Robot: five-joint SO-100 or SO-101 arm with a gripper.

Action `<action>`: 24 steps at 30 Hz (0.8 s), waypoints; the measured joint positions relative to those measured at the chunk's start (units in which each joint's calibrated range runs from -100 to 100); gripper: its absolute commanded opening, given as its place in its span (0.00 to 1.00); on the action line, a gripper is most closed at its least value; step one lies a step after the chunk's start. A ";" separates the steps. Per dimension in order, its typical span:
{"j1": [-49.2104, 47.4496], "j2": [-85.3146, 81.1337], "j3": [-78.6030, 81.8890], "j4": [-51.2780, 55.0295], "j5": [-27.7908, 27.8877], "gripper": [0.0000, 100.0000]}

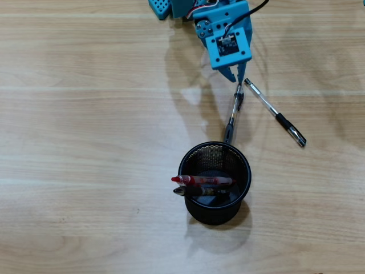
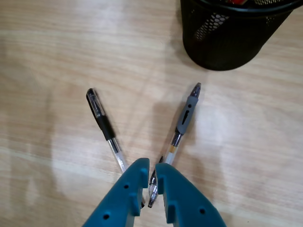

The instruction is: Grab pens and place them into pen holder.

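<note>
Fingers (image 2: 151, 182) of the teal arm were drawn narrow around the tail end of one clear-barrelled pen (image 2: 182, 124), with only a thin gap visible between them in the wrist view; contact looked likely, but a firm grip could not be confirmed. That pen (image 1: 233, 114) lay with its grey grip section pointing toward the pen holder (image 1: 214, 181), its far tip just short of the rim in the overhead view. Whether it had left the worktop (image 1: 85, 142) could not be told.

Progress, as judged: two pens were already in the holder, a red pen (image 1: 202, 180) and a dark one beneath it, both lying across the inside. One pen was in hand or nearly so. A second clear-barrelled pen (image 1: 275, 113) lay loose on the worktop just beside the fingers, angled away from the first, apart from it except near the fingers. About half the task remained.

Room for moving: the worktop around the holder was bare on all sides, and no worktop edge appeared in either view. The loose pen's nearness to the fingers was the one noted risk of disturbance.
</note>
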 measured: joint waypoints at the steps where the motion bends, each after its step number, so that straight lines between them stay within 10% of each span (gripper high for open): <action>1: -0.09 1.61 -1.51 0.95 -0.05 0.02; 24: 0.00 25.36 -9.94 3.81 -0.16 0.12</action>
